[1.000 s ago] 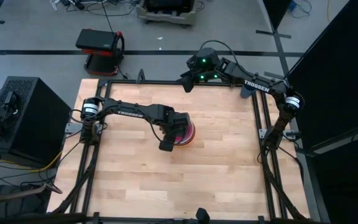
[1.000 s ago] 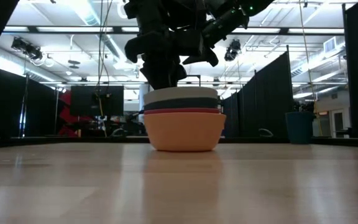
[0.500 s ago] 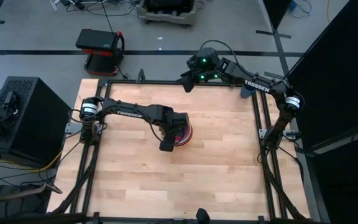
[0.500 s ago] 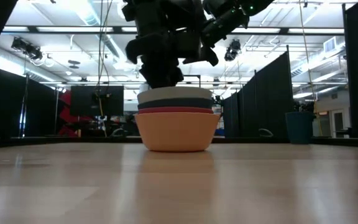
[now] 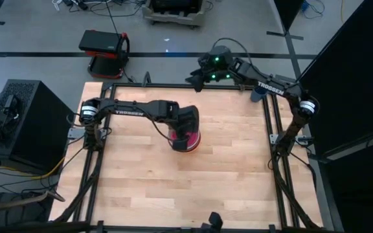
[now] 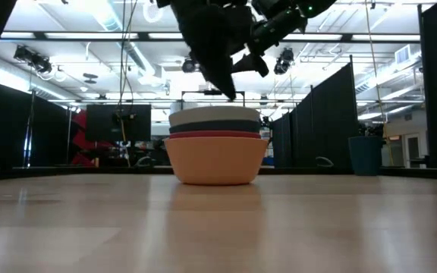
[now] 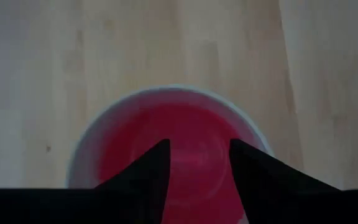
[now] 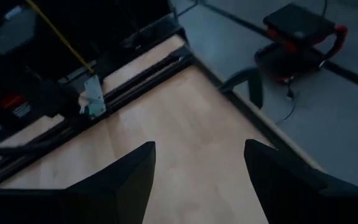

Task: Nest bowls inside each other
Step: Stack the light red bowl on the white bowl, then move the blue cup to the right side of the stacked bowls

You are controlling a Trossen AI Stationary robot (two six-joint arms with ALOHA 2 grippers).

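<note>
The bowls stand nested in one stack [image 6: 215, 148] at the middle of the table: orange bowl [image 6: 215, 163] at the bottom on the wood, then a red rim [image 6: 215, 135], a dark teal one [image 6: 215, 127] and a pale white one [image 6: 215, 116]. Seen from the left wrist, a pink bowl [image 7: 185, 130] lies inside the white one [image 7: 86, 146]. My left gripper [image 7: 199, 146] hangs open just above the stack [image 5: 191, 140], its fingertips [image 6: 230, 95] clear of the rims. My right gripper [image 8: 201, 149] stands open, high over the table's far edge [image 5: 196, 76].
A dark blue cup [image 6: 365, 155] stands at the table's far right [image 5: 258, 96]. Black frame rails [image 5: 173, 85] run along the table's edges. Bare wood lies around the stack on all sides.
My left gripper has risen from the top of the stack and now hangs clear above it, tipped less steeply down. The stack has slid a little toward the table's left and stays nested and upright.
</note>
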